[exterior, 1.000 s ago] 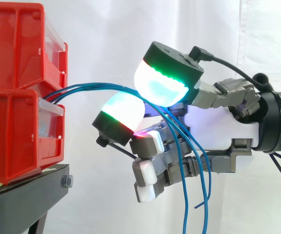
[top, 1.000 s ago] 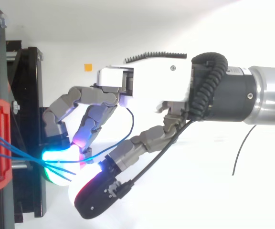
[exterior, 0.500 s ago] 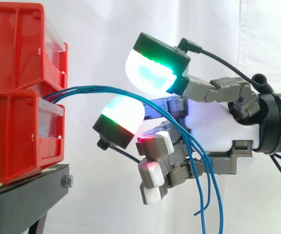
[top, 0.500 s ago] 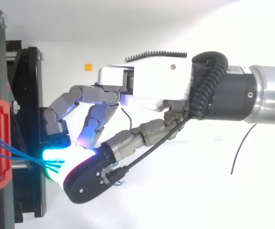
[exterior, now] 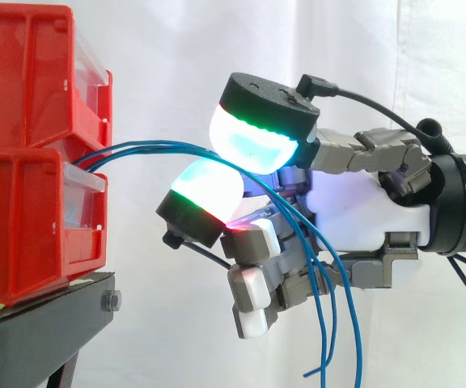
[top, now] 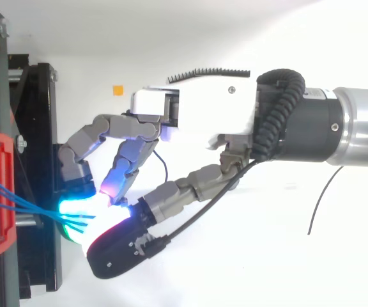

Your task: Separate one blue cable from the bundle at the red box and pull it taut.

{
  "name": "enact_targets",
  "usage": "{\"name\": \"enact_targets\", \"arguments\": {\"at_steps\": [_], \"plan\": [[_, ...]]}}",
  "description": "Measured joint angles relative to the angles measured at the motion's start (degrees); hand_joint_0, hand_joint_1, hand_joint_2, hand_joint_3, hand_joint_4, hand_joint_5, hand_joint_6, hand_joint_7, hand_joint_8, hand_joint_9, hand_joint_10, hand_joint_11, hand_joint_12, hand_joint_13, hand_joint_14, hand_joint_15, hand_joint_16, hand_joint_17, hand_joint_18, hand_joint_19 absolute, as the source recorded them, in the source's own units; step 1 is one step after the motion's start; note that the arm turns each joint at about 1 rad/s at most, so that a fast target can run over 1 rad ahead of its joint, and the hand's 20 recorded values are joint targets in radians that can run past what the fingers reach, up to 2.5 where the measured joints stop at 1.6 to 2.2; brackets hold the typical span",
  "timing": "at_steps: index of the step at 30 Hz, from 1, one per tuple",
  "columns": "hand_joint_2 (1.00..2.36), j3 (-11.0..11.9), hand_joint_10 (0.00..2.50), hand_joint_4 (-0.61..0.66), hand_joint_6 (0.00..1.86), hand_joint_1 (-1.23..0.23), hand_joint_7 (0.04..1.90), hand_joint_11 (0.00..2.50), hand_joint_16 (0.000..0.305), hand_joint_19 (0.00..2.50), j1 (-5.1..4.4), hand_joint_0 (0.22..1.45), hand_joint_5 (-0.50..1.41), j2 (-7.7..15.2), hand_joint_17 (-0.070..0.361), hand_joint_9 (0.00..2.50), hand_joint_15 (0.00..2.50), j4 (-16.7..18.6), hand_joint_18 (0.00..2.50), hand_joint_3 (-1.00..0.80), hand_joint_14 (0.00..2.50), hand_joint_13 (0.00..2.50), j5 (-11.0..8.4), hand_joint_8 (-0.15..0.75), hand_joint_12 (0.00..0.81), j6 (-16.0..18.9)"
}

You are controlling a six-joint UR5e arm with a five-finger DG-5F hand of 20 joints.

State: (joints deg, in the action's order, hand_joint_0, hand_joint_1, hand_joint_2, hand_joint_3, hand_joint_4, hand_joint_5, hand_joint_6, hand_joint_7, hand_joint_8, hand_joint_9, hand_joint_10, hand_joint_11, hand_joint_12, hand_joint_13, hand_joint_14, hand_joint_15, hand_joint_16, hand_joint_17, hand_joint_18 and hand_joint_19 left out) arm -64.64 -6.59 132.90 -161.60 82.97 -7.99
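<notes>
The stacked red plastic bins (exterior: 23, 186) stand at the left. The white-and-grey robot hand (exterior: 354, 214) faces them, its glowing pads (exterior: 253, 144) closed together and pinching the thin blue cables (exterior: 148, 146). The cables run rightward from between the bins, arch through the pads, then hang downward.

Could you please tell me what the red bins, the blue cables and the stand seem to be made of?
Red bins: glossy moulded plastic, likely; walls shine. Blue cables: thin plastic-sheathed wire, bending freely. Stand: probably matt black metal, with a bolt head.
</notes>
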Motion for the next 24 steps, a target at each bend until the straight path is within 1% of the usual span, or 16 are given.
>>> {"name": "enact_targets", "arguments": {"at_steps": [1,3,6,8,14,20,23,24], "plan": [[1.01,0.0,0.03,-0.09,0.88,-0.95,1.2,0.99,0.038,0.58,0.0,0.71,-0.17,0.02,0.085,1.02,0.62,-0.03,0.77,-0.39,0.02,0.98,0.0,0.3,0.33,0.0],[1.01,0.0,0.03,-0.1,0.88,-0.96,1.18,1.01,0.038,0.59,0.0,0.74,-0.17,0.02,0.085,1.02,0.62,-0.12,0.77,-0.43,0.02,0.97,0.0,0.303,0.327,-0.01],[1.0,-0.01,0.03,-0.1,0.89,-0.95,1.17,1.02,0.038,0.57,0.0,0.76,-0.17,0.0,0.085,1.01,0.61,-0.28,0.78,-0.47,0.02,0.97,0.0,0.295,0.323,-0.01],[1.0,-0.01,0.03,-0.1,0.89,-0.95,1.18,1.02,0.038,0.57,0.0,0.76,-0.17,0.01,0.085,1.01,0.62,-0.34,0.78,-0.48,0.02,0.97,0.0,0.296,0.324,-0.01],[1.0,0.0,0.03,-0.07,0.89,-0.94,1.13,1.01,0.037,0.58,0.0,0.74,-0.17,0.02,0.084,1.02,0.62,-0.51,0.78,-0.5,0.02,0.98,0.0,0.293,0.323,0.01],[1.0,-0.01,0.03,-0.01,0.9,-0.96,1.11,1.04,0.037,0.58,0.0,0.67,-0.16,0.0,0.083,1.08,0.63,-0.48,0.79,-0.5,0.02,1.0,0.0,0.3,0.317,0.02],[1.0,-0.02,0.03,0.0,0.89,-0.95,1.09,1.02,0.037,0.59,0.0,0.59,-0.16,0.02,0.084,1.11,0.64,-0.38,0.81,-0.5,0.03,1.02,0.0,0.309,0.321,0.0],[1.0,-0.03,0.03,0.02,0.9,-0.91,1.05,1.02,0.038,0.6,0.0,0.54,-0.15,0.0,0.086,1.12,0.64,-0.35,0.82,-0.5,0.03,1.03,0.0,0.312,0.326,0.0]]}}
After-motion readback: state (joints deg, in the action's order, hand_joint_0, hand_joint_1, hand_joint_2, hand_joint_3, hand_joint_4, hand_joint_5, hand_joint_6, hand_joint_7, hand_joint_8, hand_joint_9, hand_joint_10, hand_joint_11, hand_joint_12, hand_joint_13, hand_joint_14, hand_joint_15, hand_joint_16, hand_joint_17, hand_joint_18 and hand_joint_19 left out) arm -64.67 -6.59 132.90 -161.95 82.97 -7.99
